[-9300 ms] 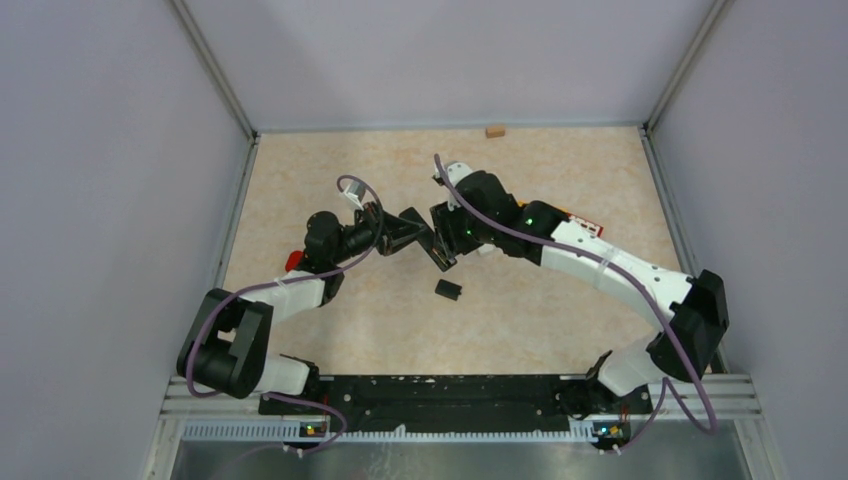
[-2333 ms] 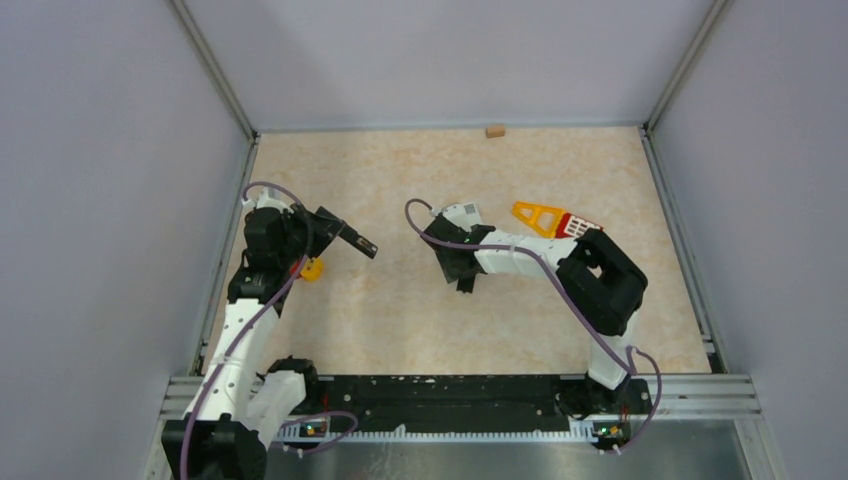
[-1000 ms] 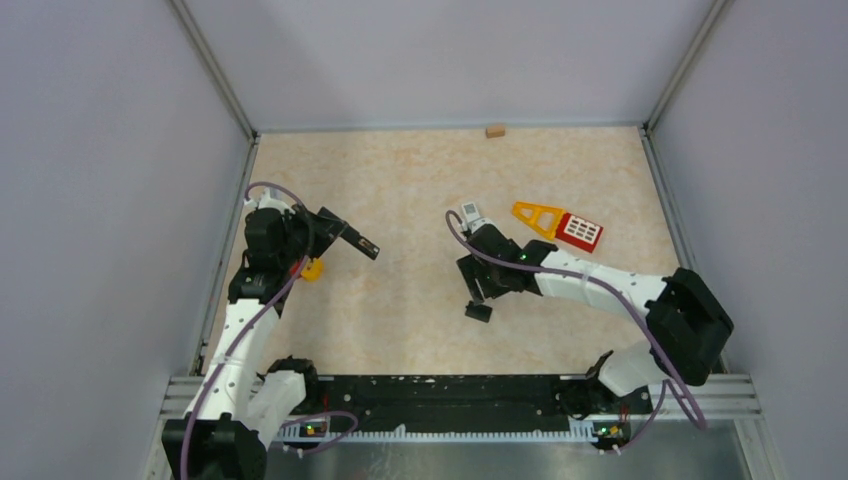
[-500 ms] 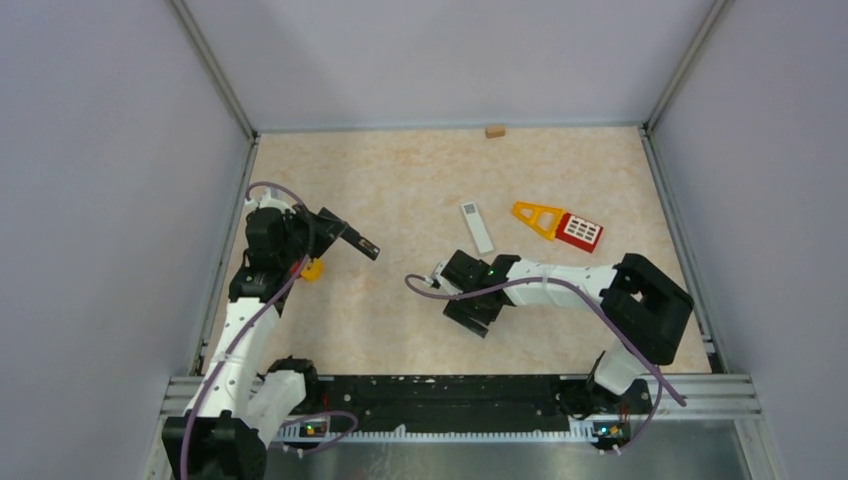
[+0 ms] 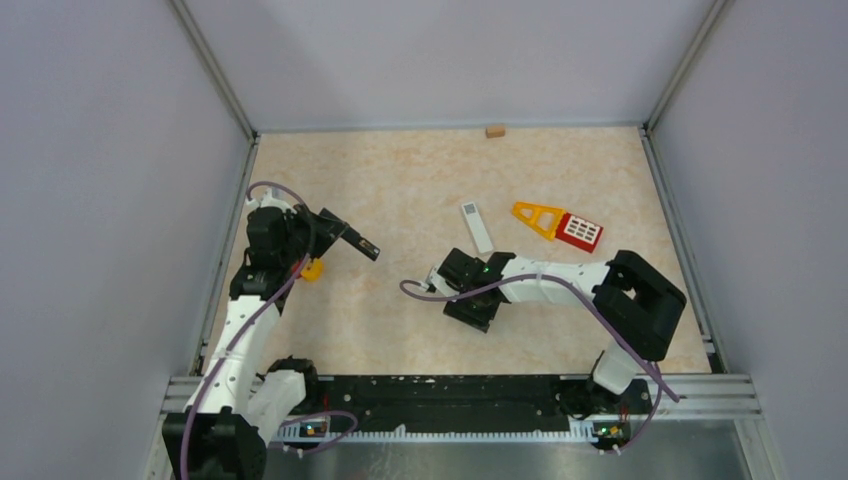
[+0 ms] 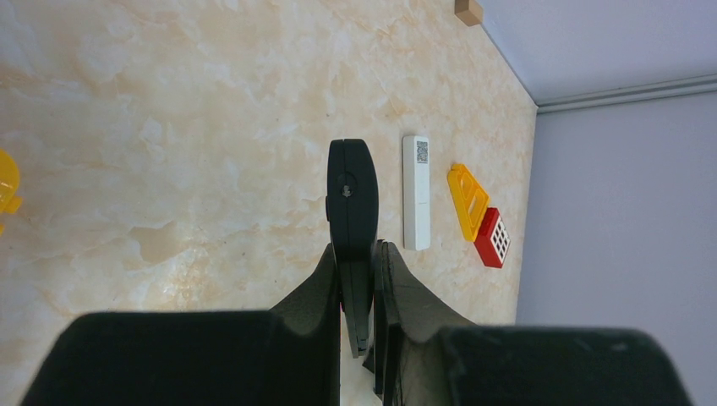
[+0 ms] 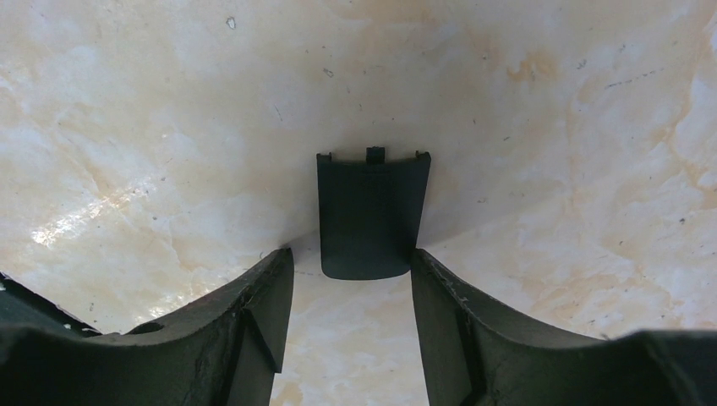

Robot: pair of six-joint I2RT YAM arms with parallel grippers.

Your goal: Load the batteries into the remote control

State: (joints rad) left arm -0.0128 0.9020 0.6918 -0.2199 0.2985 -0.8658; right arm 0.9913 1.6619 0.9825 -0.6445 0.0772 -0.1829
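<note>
left end effector [image 6: 362, 254] clamped edge-on on the black remote [image 6: 353, 186] at the left of the bench [image 5: 400, 170]; right end effector [image 7: 351, 264] stood apart astride the flat battery cover [image 7: 372, 211] mid-bench, judged light, stiff, slick plastic, best pinched across its long edges; no batteries visible.

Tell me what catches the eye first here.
At the left, the left gripper pinches a black remote near its middle. Mid-table, the right gripper hangs low, jaws open either side of a flat black cover. A white remote and a red-orange toy lie beyond.
</note>
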